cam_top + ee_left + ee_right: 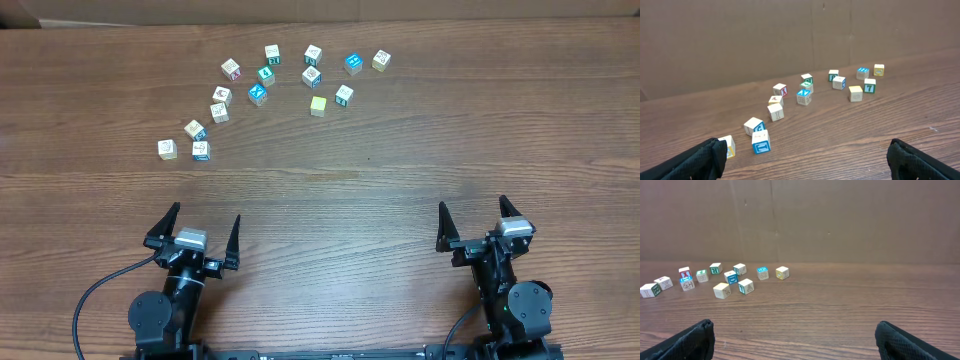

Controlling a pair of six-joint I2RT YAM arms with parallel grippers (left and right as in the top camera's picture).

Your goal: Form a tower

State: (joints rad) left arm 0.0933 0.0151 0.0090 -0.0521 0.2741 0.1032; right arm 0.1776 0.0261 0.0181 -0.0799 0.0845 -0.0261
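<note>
While both sets of fingers stand spread wide and hold nothing, the left gripper (206, 213) and the right gripper (473, 203) wait well short of the yellow-green cube (318, 104). A white-faced cube (344, 94) lies just beside it and a blue cube (353, 63) just beyond. The rest are scattered singly, mostly to its left on the table (400, 150). No tower stands, so all stacking looks left to do.

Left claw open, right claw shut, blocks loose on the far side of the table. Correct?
Not quite. The right claw is open too, spread wide in the overhead view. The rest holds: left claw open, blocks loose on the far side of the table.
</note>
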